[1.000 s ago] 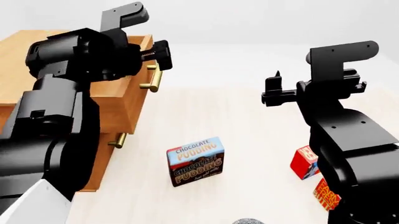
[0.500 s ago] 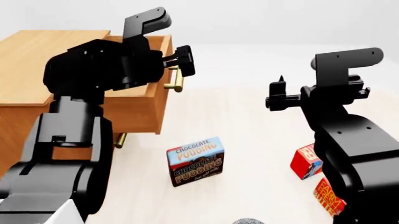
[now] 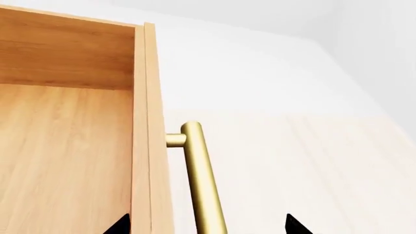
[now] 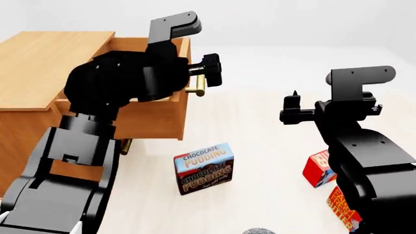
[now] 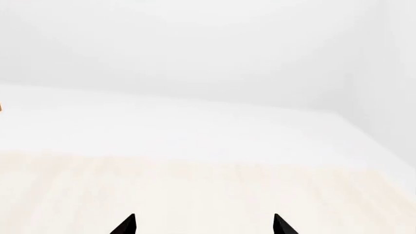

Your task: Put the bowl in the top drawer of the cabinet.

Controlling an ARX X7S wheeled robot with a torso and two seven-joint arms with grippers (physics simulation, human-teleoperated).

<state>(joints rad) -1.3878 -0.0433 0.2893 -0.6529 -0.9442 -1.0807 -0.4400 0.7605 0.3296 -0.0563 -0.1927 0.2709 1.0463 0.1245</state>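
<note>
Upper left of the head view: the left gripper [image 4: 206,78], fingers spread around the top drawer's [image 4: 165,109] brass handle [image 3: 201,180], could slip off if pulled unclamped.

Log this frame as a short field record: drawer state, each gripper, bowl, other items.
top drawer: pulled out from the cabinet, inside bare where visible
left gripper: open, fingertips either side of the brass handle
right gripper: open, empty, over bare floor
bowl: only a rim sliver at head view's bottom edge
other items: pudding box, red boxes
</note>
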